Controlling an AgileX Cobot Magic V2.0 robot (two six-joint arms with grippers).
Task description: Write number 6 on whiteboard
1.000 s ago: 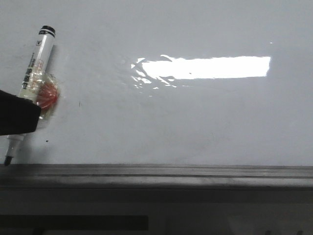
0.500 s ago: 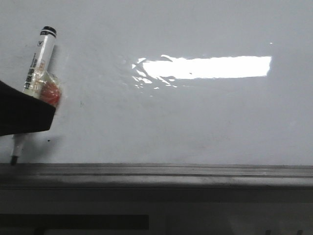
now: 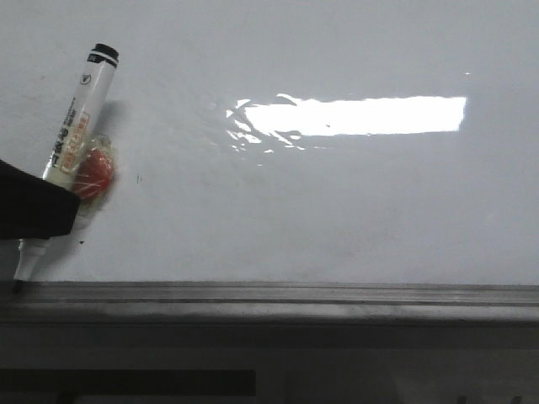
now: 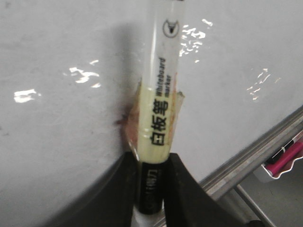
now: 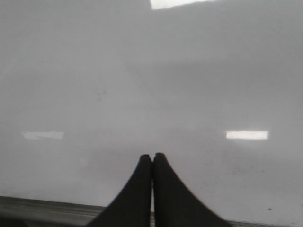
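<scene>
The whiteboard [image 3: 337, 210] fills the front view, glossy white with a bright rectangular glare [image 3: 354, 116]. My left gripper [image 3: 59, 210] comes in from the left edge, shut on a white marker [image 3: 80, 126]. The marker leans right, black end cap up, with a red lump [image 3: 94, 171] taped to its barrel. Its dark tip [image 3: 17, 286] points down at the grey edge rail [image 3: 295, 295]. In the left wrist view the black fingers [image 4: 180, 189] clamp the marker [image 4: 161, 94] at its black band. My right gripper [image 5: 152, 157] is shut on nothing over the board [image 5: 142, 71]. The number 6 is out of view.
A few tiny dark specks [image 3: 139, 178] mark the board near the marker. Beyond the rail [image 4: 255, 151], the left wrist view shows a small white tray [image 4: 265, 176] holding pink and red pens [image 4: 286, 158].
The marker has tilted further right, its cap end swinging right while the tip dropped toward the rail. The left gripper shifted slightly right, then back. The right gripper has no earlier frame.
</scene>
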